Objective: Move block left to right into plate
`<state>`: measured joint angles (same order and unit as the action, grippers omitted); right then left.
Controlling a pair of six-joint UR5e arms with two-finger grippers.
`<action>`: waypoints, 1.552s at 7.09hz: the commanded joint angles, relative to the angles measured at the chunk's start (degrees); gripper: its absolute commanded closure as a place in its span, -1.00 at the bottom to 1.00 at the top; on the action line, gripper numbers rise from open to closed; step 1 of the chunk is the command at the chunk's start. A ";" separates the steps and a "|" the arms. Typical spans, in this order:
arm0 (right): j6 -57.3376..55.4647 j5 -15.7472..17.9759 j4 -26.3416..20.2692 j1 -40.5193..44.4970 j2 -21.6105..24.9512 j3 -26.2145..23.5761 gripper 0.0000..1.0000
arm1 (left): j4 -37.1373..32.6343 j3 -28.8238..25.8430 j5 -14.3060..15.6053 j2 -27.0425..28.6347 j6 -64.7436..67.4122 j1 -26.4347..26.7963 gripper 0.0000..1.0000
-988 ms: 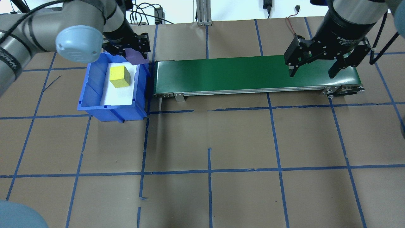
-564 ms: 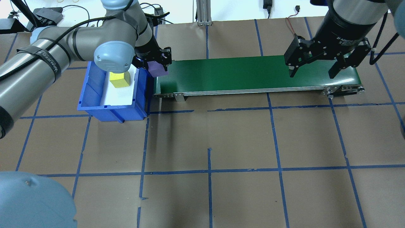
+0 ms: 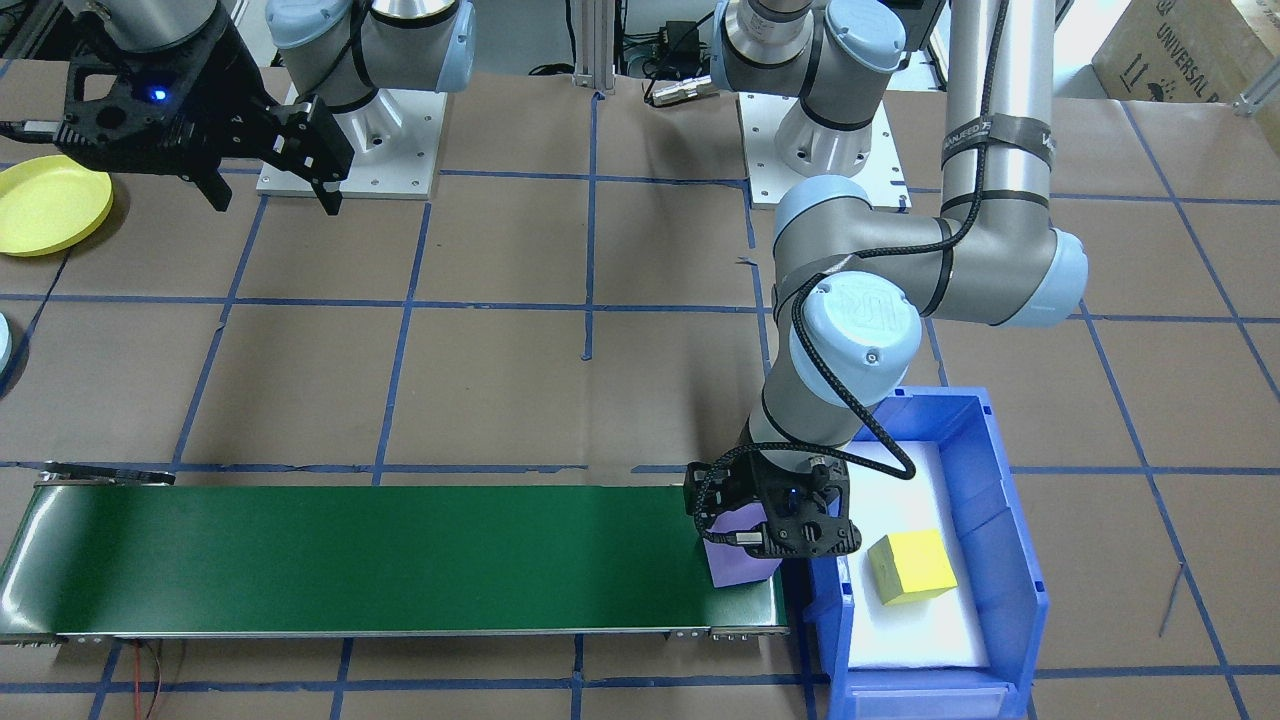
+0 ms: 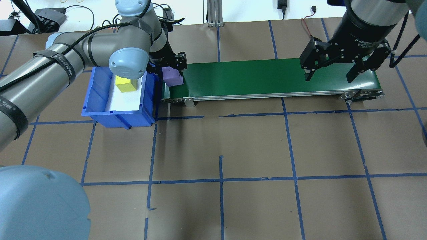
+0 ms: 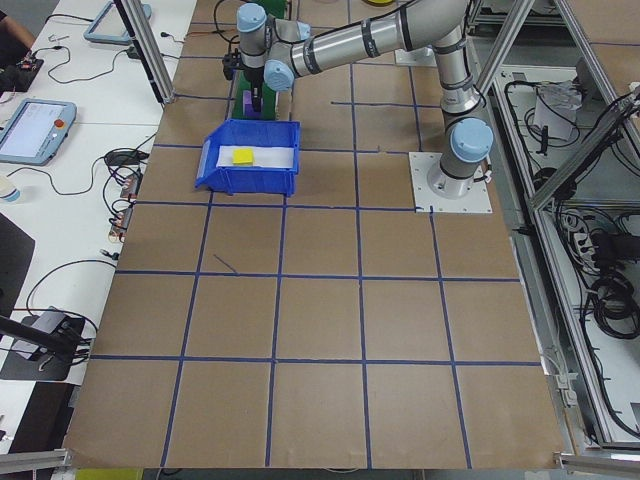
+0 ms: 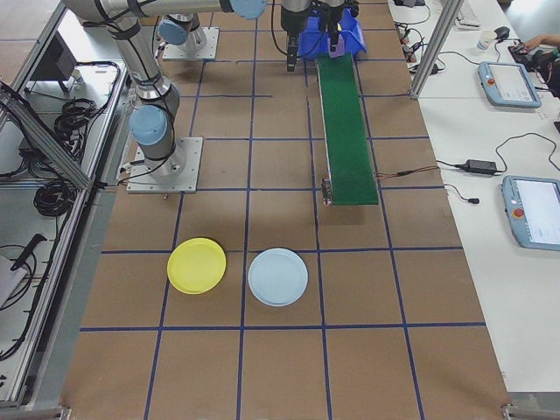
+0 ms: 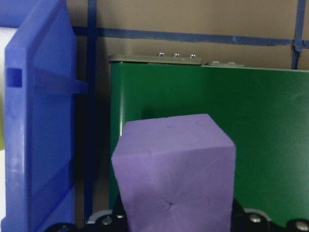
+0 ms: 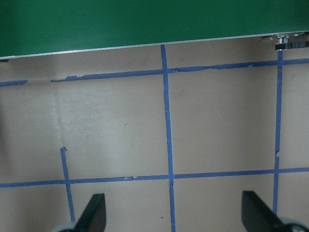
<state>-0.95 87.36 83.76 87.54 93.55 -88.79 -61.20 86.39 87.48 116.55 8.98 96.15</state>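
A purple foam block [image 4: 173, 78] [image 3: 735, 568] [image 7: 176, 174] is held at the left end of the green conveyor belt [image 4: 267, 76] [image 3: 350, 555]. My left gripper [image 4: 170, 72] [image 3: 760, 545] is shut on it. I cannot tell whether the block touches the belt. Over the belt's right end hangs my right gripper [image 4: 328, 78] [image 3: 272, 205] [image 8: 174, 217], open and holding nothing. The yellow plate [image 3: 45, 205] [image 6: 196, 265] lies on the table on my right side, well short of the belt.
A blue bin [image 4: 100, 96] [image 3: 1020, 560] beside the belt's left end holds a yellow block [image 4: 126, 85] [image 3: 910, 567] on white padding. A light blue plate [image 6: 277, 276] lies next to the yellow one. Brown paper with blue tape lines covers the table.
My left arm carried the purple block rightward from over the bin's far corner to the belt's left end and lowered it. The right arm stayed still.
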 commanded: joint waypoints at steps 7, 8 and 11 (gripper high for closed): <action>0.07 0.00 0.09 -0.09 -0.12 0.11 -1.00 | -4.01 -4.48 1.46 -0.29 -15.31 -14.23 -1.00; 0.07 0.00 0.09 -0.09 -0.03 0.11 -1.00 | -3.14 -4.56 1.38 2.69 -14.96 -15.20 -1.00; 0.33 0.00 0.17 -0.09 -0.12 0.03 -1.00 | 1.61 -2.46 1.46 6.75 -14.87 -15.21 -1.00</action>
<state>-0.77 87.40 83.89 87.45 93.44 -88.70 -61.21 83.03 88.94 121.47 -5.97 81.00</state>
